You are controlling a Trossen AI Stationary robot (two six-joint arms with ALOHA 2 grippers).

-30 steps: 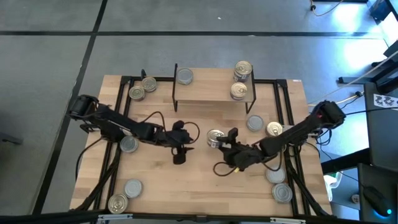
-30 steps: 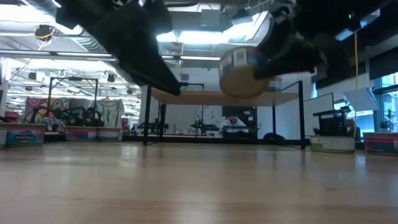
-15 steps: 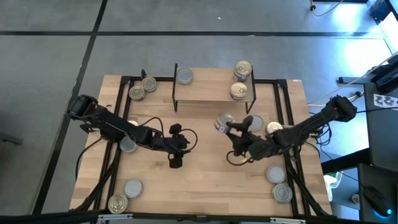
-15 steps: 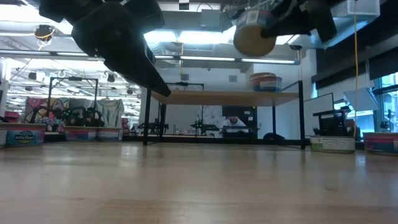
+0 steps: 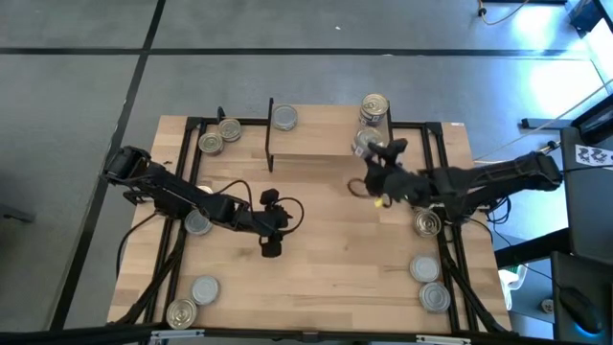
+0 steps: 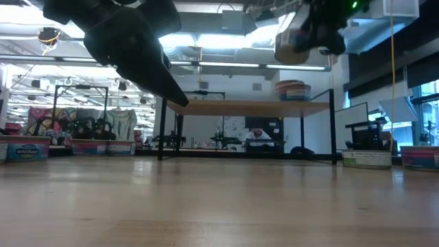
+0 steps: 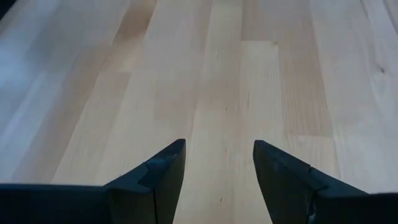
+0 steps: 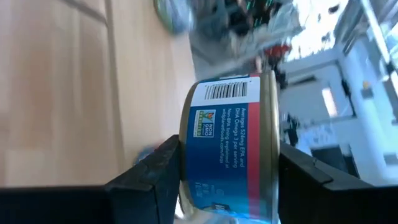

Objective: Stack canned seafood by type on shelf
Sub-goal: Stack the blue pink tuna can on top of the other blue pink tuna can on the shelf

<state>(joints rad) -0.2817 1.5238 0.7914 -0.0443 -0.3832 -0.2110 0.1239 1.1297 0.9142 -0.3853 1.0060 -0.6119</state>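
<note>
Carrying a blue-and-red labelled can (image 8: 230, 149) clamped between its fingers above the shelf's (image 5: 316, 144) right end, the right gripper (image 5: 375, 153) risks clipping the cans stacked there (image 5: 374, 107), while the left gripper (image 7: 217, 168) hangs open, empty.

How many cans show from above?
11 cans: two on the shelf, one in the right gripper, two at back left, three on the table's left, three on its right; the arm may hide others.
</note>
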